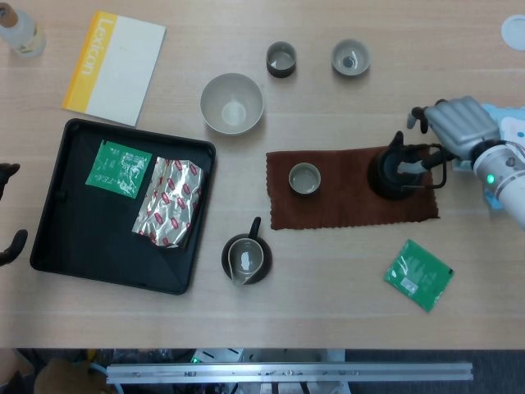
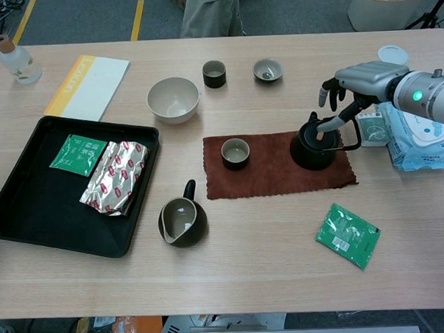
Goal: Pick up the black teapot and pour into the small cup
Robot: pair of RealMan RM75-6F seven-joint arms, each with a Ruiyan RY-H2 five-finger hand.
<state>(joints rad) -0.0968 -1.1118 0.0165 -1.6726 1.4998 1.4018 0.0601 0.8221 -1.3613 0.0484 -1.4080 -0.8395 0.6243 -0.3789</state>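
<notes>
The black teapot (image 1: 395, 176) (image 2: 314, 148) stands on the right end of a brown cloth (image 1: 344, 209) (image 2: 274, 180), its loop handle turned to the right. The small cup (image 1: 304, 178) (image 2: 235, 152) sits on the cloth's left part. My right hand (image 1: 456, 123) (image 2: 362, 81) hovers at the teapot's far right, fingers bent down and apart, thumb reaching onto the top of the teapot beside the handle. It grips nothing. Only dark fingertips of my left hand (image 1: 10, 245) show at the left edge of the head view.
A black tray (image 1: 57, 238) (image 2: 18, 220) with foil and green packets lies left. A dark pitcher (image 1: 245, 259) (image 2: 182, 221) stands in front of the cloth. A bowl (image 1: 232, 104), two cups (image 1: 281, 59), a green packet (image 1: 418, 275) and a wipes pack (image 2: 416, 139) lie around.
</notes>
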